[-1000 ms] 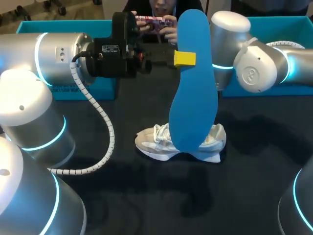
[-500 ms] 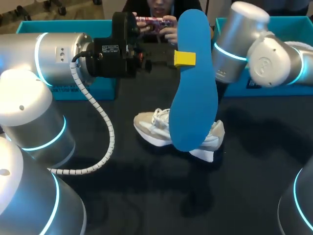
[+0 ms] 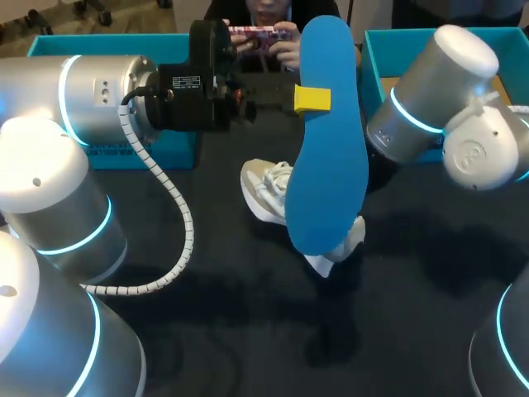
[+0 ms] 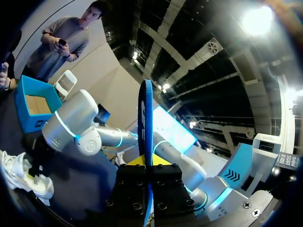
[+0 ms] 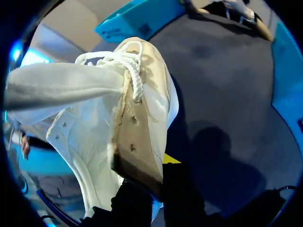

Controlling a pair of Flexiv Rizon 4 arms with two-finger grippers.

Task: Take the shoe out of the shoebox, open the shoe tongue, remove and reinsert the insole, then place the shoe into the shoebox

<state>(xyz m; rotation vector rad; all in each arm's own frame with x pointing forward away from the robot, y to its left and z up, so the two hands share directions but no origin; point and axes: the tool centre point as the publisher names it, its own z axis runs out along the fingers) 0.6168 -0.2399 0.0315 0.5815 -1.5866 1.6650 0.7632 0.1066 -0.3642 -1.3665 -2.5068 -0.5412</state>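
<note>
My left gripper (image 3: 307, 99) is shut on a blue insole (image 3: 329, 157) and holds it upright, high over the table's middle. In the left wrist view the insole (image 4: 146, 113) stands edge-on between the left gripper's (image 4: 147, 165) fingers. The white shoe (image 3: 269, 190) is tilted up off the table behind the insole, which hides its middle. My right arm (image 3: 430, 116) comes in from the right, its gripper hidden behind the insole. In the right wrist view the right gripper (image 5: 151, 189) is shut on the shoe's (image 5: 118, 123) collar, laces hanging loose.
A teal open shoebox (image 3: 388, 50) stands at the back right, behind my right arm. Another teal box (image 3: 99, 45) stands at the back left, behind my left arm. The dark tabletop (image 3: 248, 331) lies bare in front of the shoe.
My right arm has swung right and turned the shoe, so its toe now points toward the back and its heel toward the front. The left arm and insole have stayed still.
</note>
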